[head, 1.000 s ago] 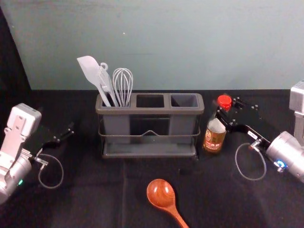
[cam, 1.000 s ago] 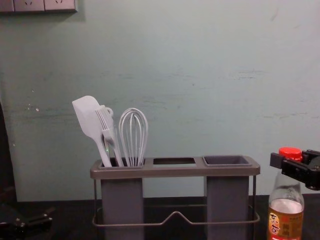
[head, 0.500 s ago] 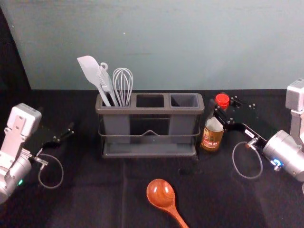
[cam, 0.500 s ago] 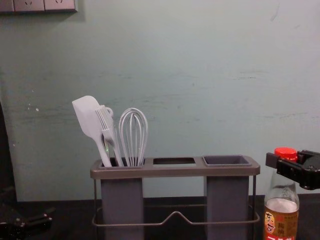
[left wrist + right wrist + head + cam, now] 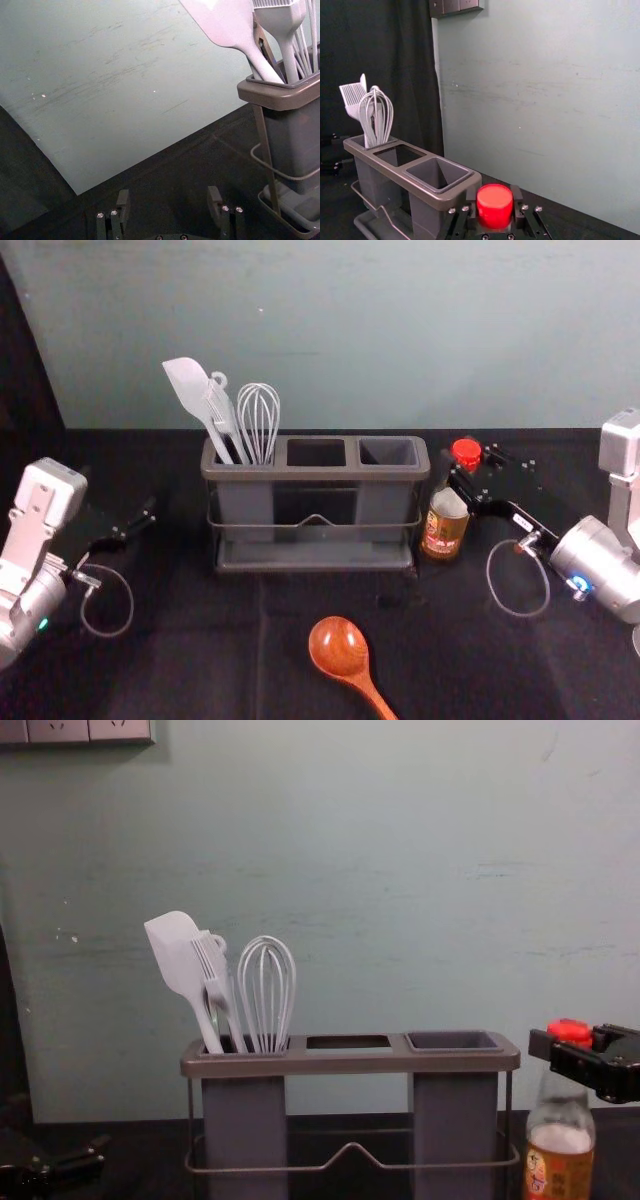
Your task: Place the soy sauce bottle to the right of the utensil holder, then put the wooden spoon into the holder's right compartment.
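Has a flat grey-green wall [image 5: 420, 330] for a background, rising beyond the far edge of the table [image 5: 190, 660]. Shows thin scuffs [image 5: 120, 75] and small pale specks on it, and wall sockets [image 5: 88, 729] high up, toward the table's left end. Ends in a folded black curtain [image 5: 405, 65] by the far left corner. Looks softly lit, with faint creases in the table's black covering [image 5: 230, 610].

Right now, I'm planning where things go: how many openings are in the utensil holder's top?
3, side by side: the left opening, with white utensils in it; the middle opening; and the right opening, nearest the bottle.
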